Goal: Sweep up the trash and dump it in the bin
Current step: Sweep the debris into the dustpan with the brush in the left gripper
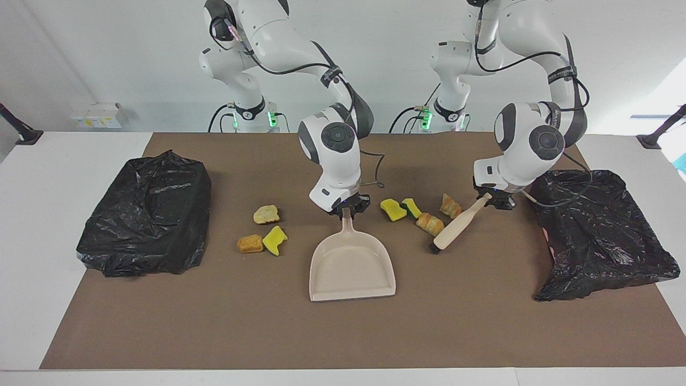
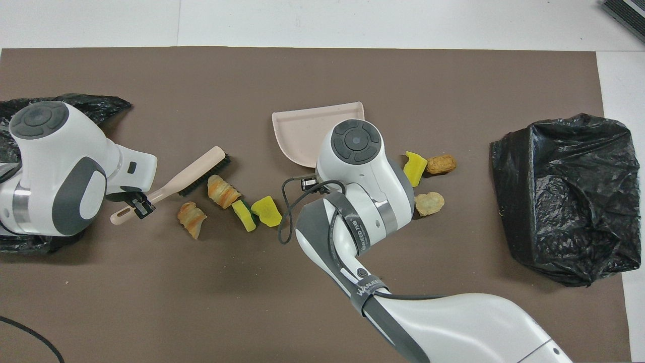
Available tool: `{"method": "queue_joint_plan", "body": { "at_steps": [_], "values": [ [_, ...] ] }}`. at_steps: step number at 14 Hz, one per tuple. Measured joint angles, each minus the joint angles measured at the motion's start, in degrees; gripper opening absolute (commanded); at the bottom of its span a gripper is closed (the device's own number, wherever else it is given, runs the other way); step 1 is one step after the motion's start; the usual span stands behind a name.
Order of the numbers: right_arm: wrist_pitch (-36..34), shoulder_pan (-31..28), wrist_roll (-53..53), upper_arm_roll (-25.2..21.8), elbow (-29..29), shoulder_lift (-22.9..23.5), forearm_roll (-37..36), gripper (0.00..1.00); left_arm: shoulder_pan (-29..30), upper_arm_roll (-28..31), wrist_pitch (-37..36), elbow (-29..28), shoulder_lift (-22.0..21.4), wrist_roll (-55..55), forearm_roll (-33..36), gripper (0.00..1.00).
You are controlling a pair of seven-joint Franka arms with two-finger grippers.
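My right gripper is shut on the handle of the beige dustpan, which lies flat mid-mat with its mouth away from the robots. My left gripper is shut on the handle of a wooden brush, tilted with its bristles down on the mat. Beside the bristles lie two croissant chunks and two yellow-green sponge pieces. Toward the right arm's end of the dustpan lie a bread piece, a brown chunk and a sponge piece.
A black-bagged bin stands at the right arm's end of the brown mat. A second, flatter black bag lies at the left arm's end, close to my left hand. A cable hangs by my right wrist.
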Motion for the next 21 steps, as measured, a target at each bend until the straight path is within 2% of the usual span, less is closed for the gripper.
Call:
{"method": "queue_joint_plan", "body": {
  "at_steps": [3, 7, 10, 12, 14, 16, 21],
  "values": [
    [-0.8, -0.1, -8.9, -0.2, 0.0, -1.7, 0.3, 0.0, 1.3, 1.3, -1.5, 1.5, -0.6, -0.9, 0.0, 0.0],
    [-9.6, -0.8, -22.5, -0.5, -3.0, -9.4, -0.6, 0.0, 4.3, 1.7, -3.9, 0.3, -1.6, -10.8, 0.0, 0.0],
    [-14.9, -3.6, -38.1, -0.6, -8.3, -16.5, -4.4, 0.0, 4.1, 1.0, -3.4, -5.2, -5.1, -21.7, 0.0, 0.0],
    [-14.8, -4.1, -45.6, -0.6, -12.4, -19.3, -5.5, 0.0, 3.6, 0.7, 0.6, -11.3, -8.9, -26.2, 0.0, 0.0],
    [-13.6, -4.1, -54.5, -0.5, -16.2, -20.6, -6.8, 0.0, 2.9, 0.3, 6.4, -19.4, -13.5, -31.7, 0.0, 0.0],
    [-13.5, -4.1, -60.7, -0.5, -19.0, -20.9, -9.2, 0.0, 0.1, -0.1, 8.4, -24.4, -17.1, -39.1, -0.1, 0.0],
    [-12.6, -1.4, -61.5, -0.1, -21.2, -20.7, -10.6, 0.0, -9.1, -0.6, 9.0, -26.3, -19.0, -53.2, -0.1, 0.0]
  ]
}}
